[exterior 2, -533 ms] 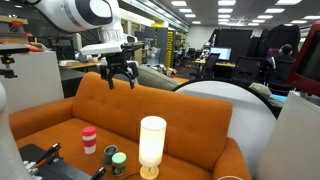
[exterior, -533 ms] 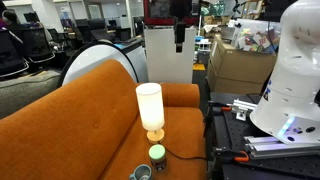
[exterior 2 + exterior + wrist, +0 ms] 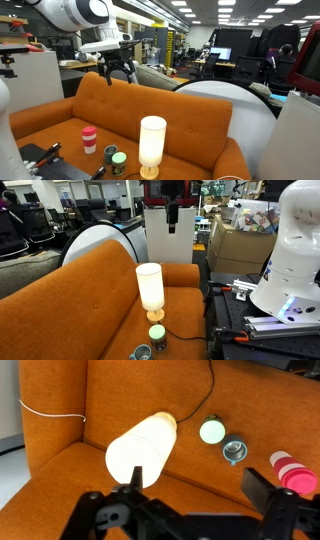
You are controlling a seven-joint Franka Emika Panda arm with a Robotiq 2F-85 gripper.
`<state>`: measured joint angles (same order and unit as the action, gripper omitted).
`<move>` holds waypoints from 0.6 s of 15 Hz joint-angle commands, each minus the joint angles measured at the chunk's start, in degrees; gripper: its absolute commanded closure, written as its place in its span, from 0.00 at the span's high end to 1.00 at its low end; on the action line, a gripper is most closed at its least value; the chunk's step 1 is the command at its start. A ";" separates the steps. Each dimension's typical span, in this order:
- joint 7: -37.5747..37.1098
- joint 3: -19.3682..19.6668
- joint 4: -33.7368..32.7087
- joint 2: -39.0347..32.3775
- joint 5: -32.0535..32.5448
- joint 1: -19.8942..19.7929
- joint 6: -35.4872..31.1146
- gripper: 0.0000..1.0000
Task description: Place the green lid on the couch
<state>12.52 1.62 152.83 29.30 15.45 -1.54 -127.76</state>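
The green lid (image 3: pixel 157 333) is a small pale-green cap on the seat of the orange couch (image 3: pixel 90 290), next to the cream lamp (image 3: pixel 149 288). The lid also shows in an exterior view (image 3: pixel 120 158) and in the wrist view (image 3: pixel 212 430). A dark grey-teal cup (image 3: pixel 235 451) sits just beside it. My gripper (image 3: pixel 118 70) is open and empty, high above the couch's backrest (image 3: pixel 190 125) and far from the lid. It also shows in an exterior view (image 3: pixel 172 215), and its fingers frame the wrist view (image 3: pixel 198 485).
A pink-red cup (image 3: pixel 89 138) stands on the seat beyond the dark cup. A black cord (image 3: pixel 207 395) runs from the lamp across the seat, and a white cable (image 3: pixel 50 412) lies on the couch edge. A white panel (image 3: pixel 168 235) and cardboard boxes (image 3: pixel 235 245) stand behind the couch.
My gripper has shifted a little sideways above the backrest. It stays open and empty. The lid, cups and lamp have not moved.
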 commanded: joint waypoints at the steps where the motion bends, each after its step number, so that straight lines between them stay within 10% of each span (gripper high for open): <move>1: -1.39 -2.56 -4.68 -8.30 0.10 2.56 -2.36 1.00; 9: -3.94 -5.32 -8.80 -22.08 -0.11 5.11 -7.10 1.00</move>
<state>8.54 -3.67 144.03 7.10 15.40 3.59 -134.99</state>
